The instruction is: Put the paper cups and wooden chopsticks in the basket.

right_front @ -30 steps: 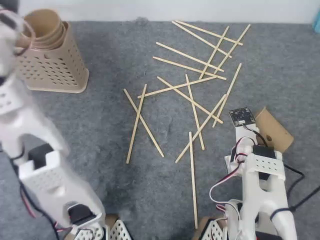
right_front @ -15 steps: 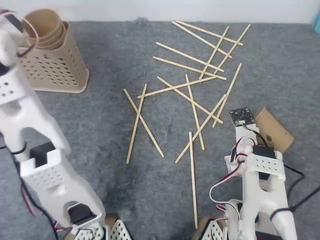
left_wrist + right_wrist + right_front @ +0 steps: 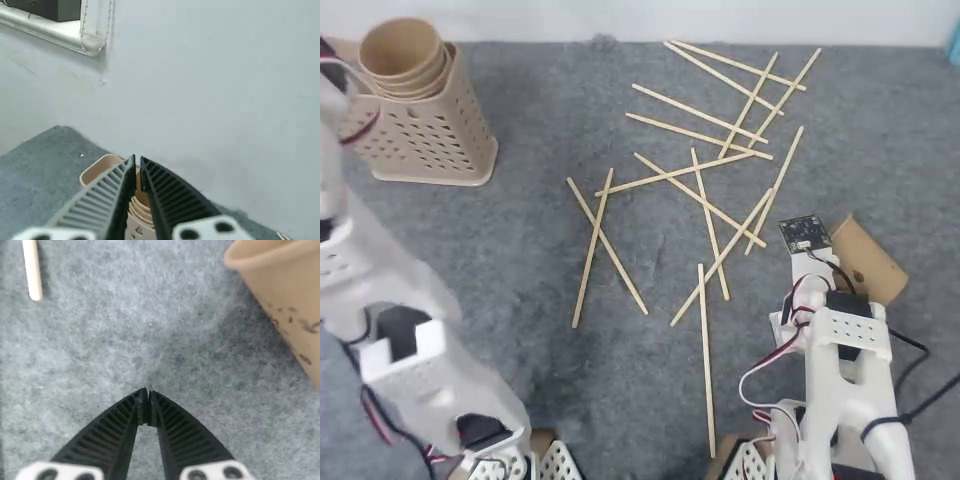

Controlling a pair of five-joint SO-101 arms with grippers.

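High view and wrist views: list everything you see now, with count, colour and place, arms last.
beige perforated plastic basket: one, beige, upright at the mat's far left corner.
nested brown paper cups: one stack, brown, standing in the basket; the number of cups is unclear.
loose brown paper cup: one, brown, lying on its side beside the right arm.
wooden chopsticks: about fourteen, pale wood, scattered and crossing mid-mat.
grey felt mat: one, grey, under everything.
left gripper: black, shut and empty, raised near the basket.
right gripper: black, shut and empty, low over the mat by the loose cup.
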